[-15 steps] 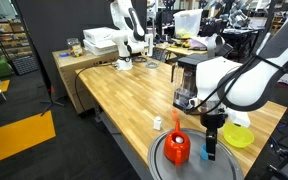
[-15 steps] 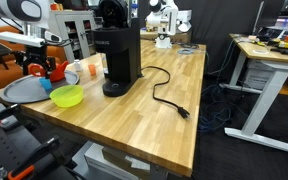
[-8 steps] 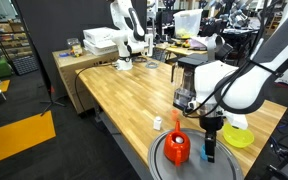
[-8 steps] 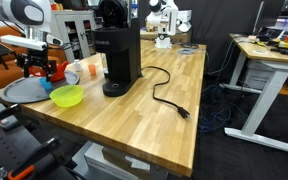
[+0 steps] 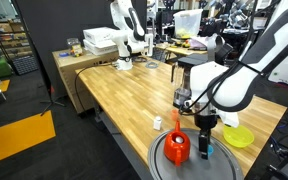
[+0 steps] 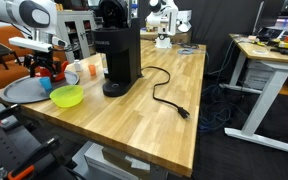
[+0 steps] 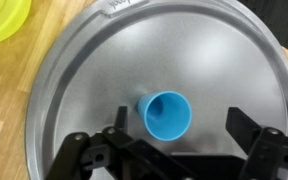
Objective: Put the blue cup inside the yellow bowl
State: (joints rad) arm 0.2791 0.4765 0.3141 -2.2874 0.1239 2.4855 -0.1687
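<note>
Because nothing is in my grip yet, the step in hand is a clean pick of the cup. The long wooden tabletop (image 5: 114, 95) carries the large round grey tray (image 7: 214, 50). The shallow bright yellow-green plastic bowl (image 7: 2, 18) sits on the wood just beside the tray's rim. The squat orange-red kettle-like vessel (image 5: 177, 148) stands on the tray, close to where I work. The small light-blue plastic cup (image 7: 167, 115) stands upright on the tray, mouth up, apart from the bowl.

My tool (image 7: 179, 138) hangs over the cup with its fingers spread wide and empty. In the wrist view the cup lies between them but nearer one finger than the other.

To do this well, I would first shift sideways until the cup is centred. Then I would come straight down so the fingers flank the cup's wall, stopping short of the tray. I judge the cup light and slick, so I would close gently; an off-centre squeeze could tip it or send it sliding. I would keep clear of the vessel, lift above both rims, and let go low over the middle of the bowl.
</note>
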